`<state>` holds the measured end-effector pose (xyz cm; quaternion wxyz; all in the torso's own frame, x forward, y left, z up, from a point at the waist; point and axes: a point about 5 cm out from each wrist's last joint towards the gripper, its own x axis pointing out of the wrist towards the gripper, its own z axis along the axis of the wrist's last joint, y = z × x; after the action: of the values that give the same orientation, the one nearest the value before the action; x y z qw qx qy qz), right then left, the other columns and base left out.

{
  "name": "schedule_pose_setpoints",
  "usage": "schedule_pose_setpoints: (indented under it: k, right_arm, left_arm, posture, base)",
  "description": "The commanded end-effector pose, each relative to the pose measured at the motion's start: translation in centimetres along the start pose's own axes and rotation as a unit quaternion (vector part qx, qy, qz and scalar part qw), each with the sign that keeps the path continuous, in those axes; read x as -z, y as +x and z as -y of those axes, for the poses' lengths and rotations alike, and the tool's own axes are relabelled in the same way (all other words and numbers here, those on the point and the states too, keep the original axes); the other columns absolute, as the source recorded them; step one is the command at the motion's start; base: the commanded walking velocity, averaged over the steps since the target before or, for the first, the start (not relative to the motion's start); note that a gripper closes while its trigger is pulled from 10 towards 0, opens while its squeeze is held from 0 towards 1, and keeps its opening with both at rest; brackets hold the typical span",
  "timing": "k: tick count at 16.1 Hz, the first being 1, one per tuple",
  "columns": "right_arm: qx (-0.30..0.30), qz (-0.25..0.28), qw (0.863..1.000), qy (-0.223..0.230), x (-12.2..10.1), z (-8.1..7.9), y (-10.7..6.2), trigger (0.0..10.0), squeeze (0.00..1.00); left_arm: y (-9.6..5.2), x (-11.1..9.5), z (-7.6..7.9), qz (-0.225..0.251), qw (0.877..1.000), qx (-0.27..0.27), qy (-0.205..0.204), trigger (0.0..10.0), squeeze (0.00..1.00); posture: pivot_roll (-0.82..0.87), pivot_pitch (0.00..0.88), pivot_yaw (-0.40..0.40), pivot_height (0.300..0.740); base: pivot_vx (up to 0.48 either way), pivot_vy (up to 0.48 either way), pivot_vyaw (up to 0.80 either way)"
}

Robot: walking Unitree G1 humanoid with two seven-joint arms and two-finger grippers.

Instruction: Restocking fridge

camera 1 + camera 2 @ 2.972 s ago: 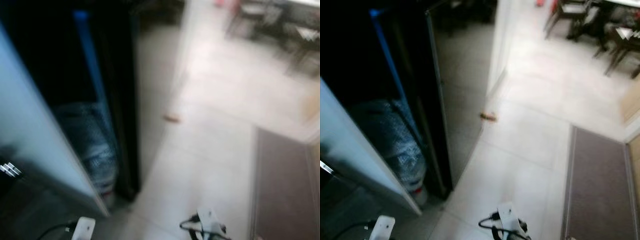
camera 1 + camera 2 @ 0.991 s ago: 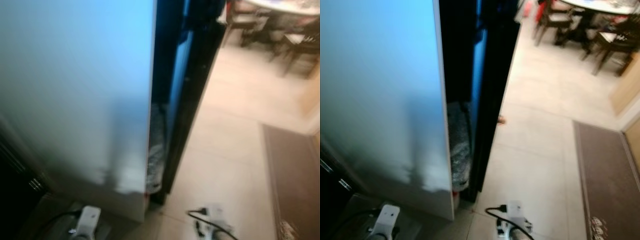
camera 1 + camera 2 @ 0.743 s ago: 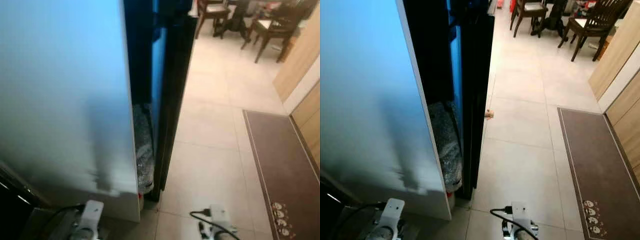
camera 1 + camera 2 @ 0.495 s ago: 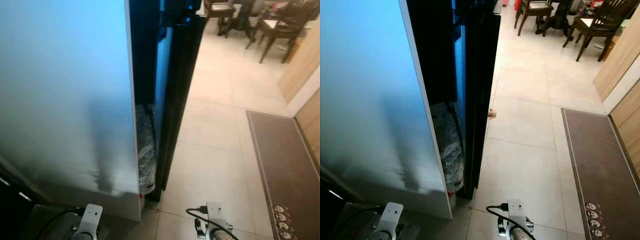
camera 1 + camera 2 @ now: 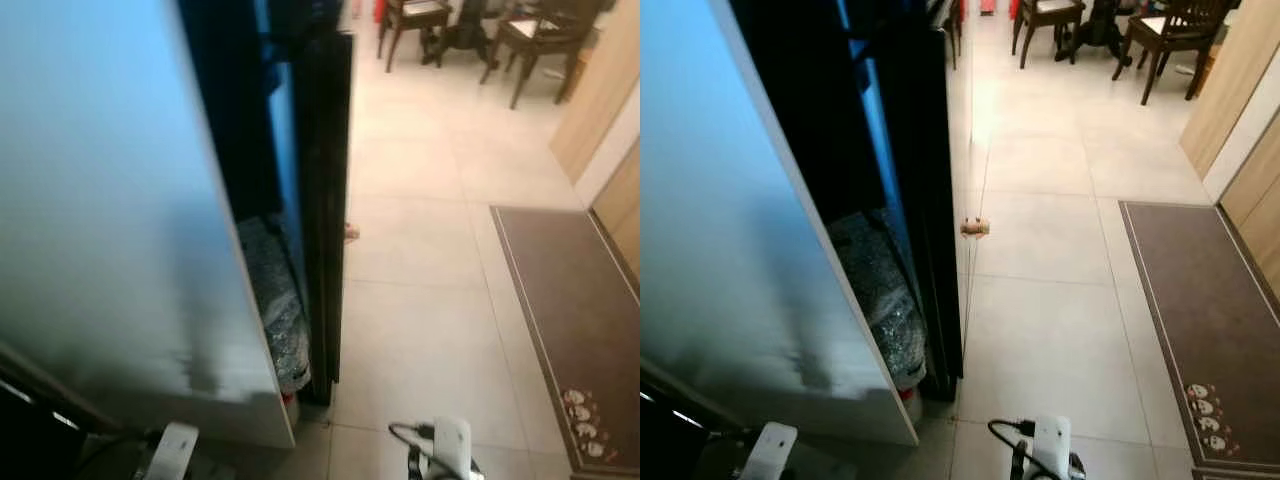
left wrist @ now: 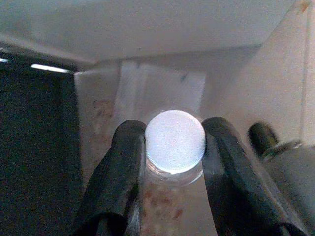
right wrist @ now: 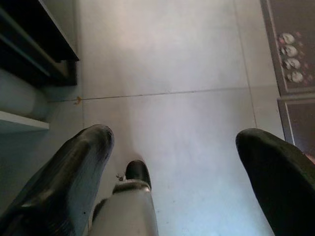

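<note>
a tall fridge (image 5: 790, 150) stands at the robot's left, its pale door (image 5: 100, 200) swung open and taking up most of the left side of the head views. behind the door's edge lies the dark interior with a blue-lit strip, and low inside it sits a bulky thing in shiny crinkled wrap (image 5: 875, 290); what it is cannot be told. pale floor tiles (image 5: 1060, 300) run ahead to wooden chairs (image 5: 1160, 35) at the far end, and a brown mat (image 5: 1190, 300) with small printed figures lies along the right, beside a wooden panel. a small brownish object (image 5: 974, 228) sits on the tiles just past the fridge's black side.

the left gripper (image 6: 174, 147) has its two black fingers (image 6: 123, 172) closed narrowly on a bottle (image 6: 175, 142), one finger pressing each side of the neck just under the white round cap. the cap faces the wrist camera, so the bottle's long axis runs away from the camera, toward the floor beside the fridge's base.

the right gripper (image 7: 192, 162) hangs over bare tiles near the foot of the fridge, fingers spread wide apart and touching nothing.
</note>
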<state>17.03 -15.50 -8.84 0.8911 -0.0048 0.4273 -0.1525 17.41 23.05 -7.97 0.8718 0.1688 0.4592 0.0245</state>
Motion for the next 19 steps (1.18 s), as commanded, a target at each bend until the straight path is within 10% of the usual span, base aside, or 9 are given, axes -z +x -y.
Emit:
schedule_pose_setpoints:
  k: [1, 3, 4, 8, 12, 19]
  right_arm:
    - [0.001, 0.006, 1.000, 0.000, 0.3, -0.6, -0.3, 10.0, 0.00]
    - [0.084, 0.123, 0.989, 0.002, -4.1, 10.9, 1.1, 10.0, 0.00]
    - [0.083, 0.143, 0.986, -0.011, -5.0, 11.3, 1.1, 10.0, 0.00]
    - [0.055, 0.198, 0.977, -0.049, -7.3, 10.4, 1.1, 10.0, 0.00]
    - [0.023, 0.332, 0.940, -0.077, -12.7, 9.3, 0.1, 10.0, 0.00]
    - [-0.161, 0.488, 0.851, -0.104, -19.7, -0.4, -4.6, 10.0, 0.00]
  left_arm:
    - [-0.1, 0.5, -0.6, -0.008, 1.000, -0.003, 0.006, 10.0, 0.00]
    - [-0.1, 0.7, -0.3, -0.008, 1.000, 0.005, 0.015, 10.0, 0.00]
    - [-0.1, 0.8, -0.3, -0.010, 1.000, 0.001, 0.006, 10.0, 0.00]
    - [-0.1, 0.3, -0.8, 0.001, 1.000, -0.015, -0.020, 10.0, 0.00]
    - [-0.1, 0.6, -1.3, -0.004, 0.999, -0.032, -0.039, 10.0, 0.00]
    - [-0.2, 0.9, -1.7, -0.003, 0.997, -0.048, -0.058, 10.0, 0.00]
  posture:
    - [-0.25, 0.000, 0.118, 0.740]
    - [-0.24, 0.000, 0.102, 0.740]
    - [-0.22, 0.000, 0.088, 0.740]
    - [-0.14, 0.000, 0.032, 0.740]
    - [-0.16, 0.000, 0.037, 0.740]
    - [-0.12, 0.000, 0.005, 0.740]
  base:
    - [0.000, 0.000, 0.00]
    - [0.000, 0.000, 0.00]
    - [0.000, 0.000, 0.00]
    - [0.000, 0.000, 0.00]
    - [0.000, 0.000, 0.00]
    - [0.000, 0.000, 0.00]
